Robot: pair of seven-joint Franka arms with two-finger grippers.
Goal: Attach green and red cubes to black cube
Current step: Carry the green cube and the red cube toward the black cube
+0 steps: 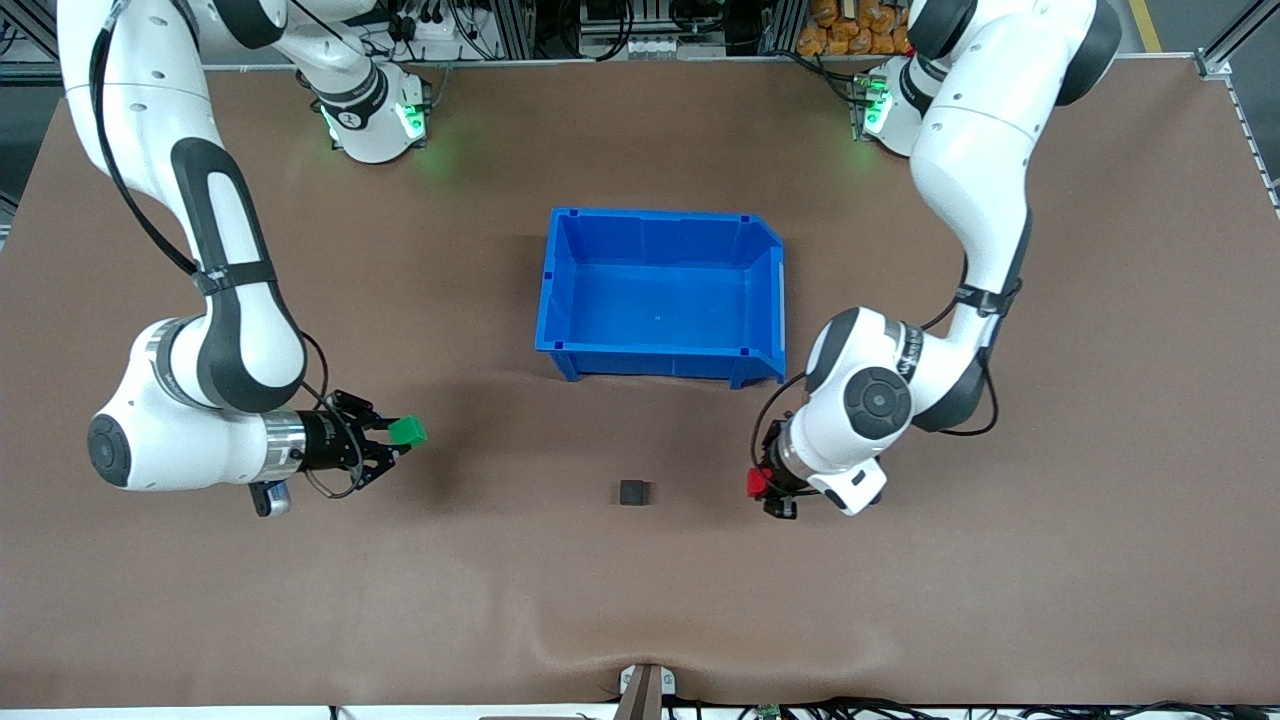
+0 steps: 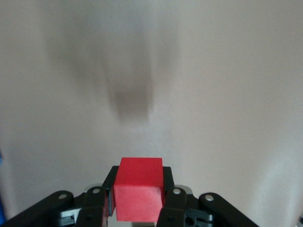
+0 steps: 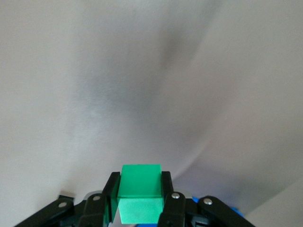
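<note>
Pincers first: your left pincer (image 1: 764,487) is clamped on the red cube (image 1: 757,482) and your right pincer (image 1: 398,440) on the green cube (image 1: 407,431), so bring each level and square toward the black cube (image 1: 634,491) lying between them on the bench (image 1: 900,600), nearer the front camera than the blue bin (image 1: 660,355).

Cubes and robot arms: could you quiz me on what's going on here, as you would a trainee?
1. True or false: the black cube lies inside the blue bin.
2. Which colour of cube does the left end effector hold?
3. The green cube is: A) on the table, B) in the right end effector, C) in the bin.

Key: 1. False, it lies on the table, nearer the front camera than the bin. 2. The red cube. 3. B.
</note>
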